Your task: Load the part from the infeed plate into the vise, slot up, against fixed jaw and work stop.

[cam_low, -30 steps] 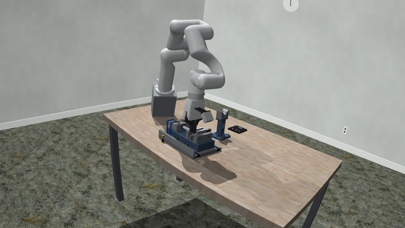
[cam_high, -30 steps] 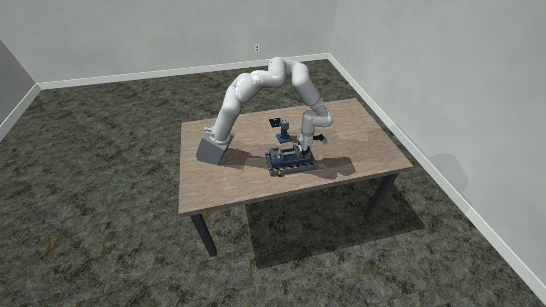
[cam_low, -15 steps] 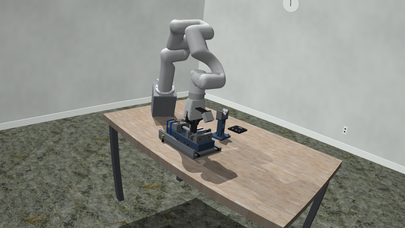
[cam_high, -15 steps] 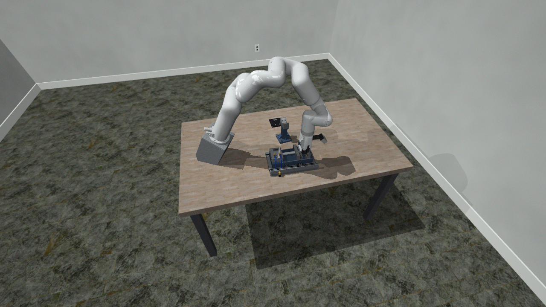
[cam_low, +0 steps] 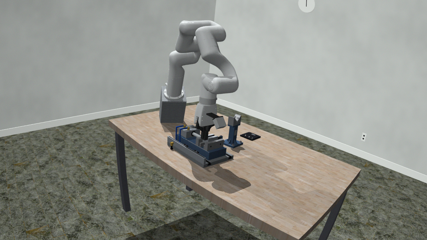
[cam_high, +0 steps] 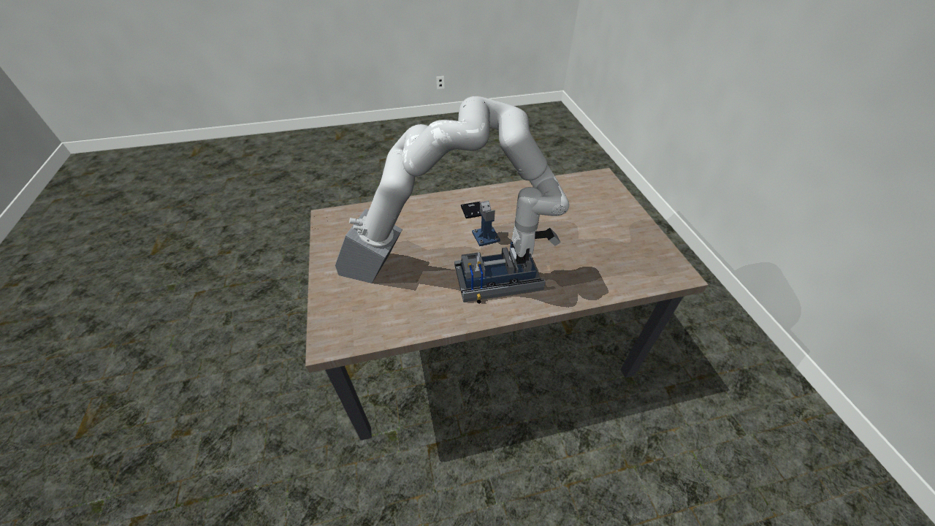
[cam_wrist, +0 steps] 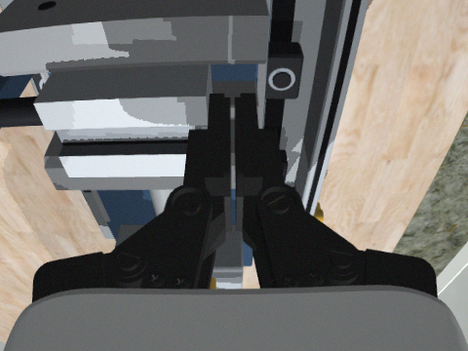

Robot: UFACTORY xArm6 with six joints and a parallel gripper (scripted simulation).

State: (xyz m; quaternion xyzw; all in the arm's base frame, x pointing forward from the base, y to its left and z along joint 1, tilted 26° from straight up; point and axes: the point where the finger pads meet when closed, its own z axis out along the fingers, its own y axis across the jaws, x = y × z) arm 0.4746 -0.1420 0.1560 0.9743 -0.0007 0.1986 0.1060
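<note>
In the wrist view the part (cam_wrist: pixel 124 100), a light grey block, lies between the vise's jaws. The fixed jaw (cam_wrist: pixel 131 7), dark grey with two holes, is above it. The moving jaw (cam_wrist: pixel 117 163) is below it. A short black rod, the work stop (cam_wrist: pixel 16 113), points in at the part's left end. My gripper (cam_wrist: pixel 232 124) is shut and empty. Its fingertips are down between the jaws, right beside the part's right end. I cannot tell which way the slot faces. The gripper also shows over the vise (cam_high: pixel 500 271) in the top view (cam_high: pixel 521 261) and in the exterior view (cam_low: pixel 205 137).
The black infeed plate (cam_low: pixel 250 136) lies bare behind the blue V-block stand (cam_low: pixel 233 131). The air cylinder (cam_low: pixel 185 133) with blue hoses is at the vise's far end. A rail with a black block (cam_wrist: pixel 284 80) runs along the vise's side. The arm's base block (cam_low: pixel 172 108) stands at one short side of the table.
</note>
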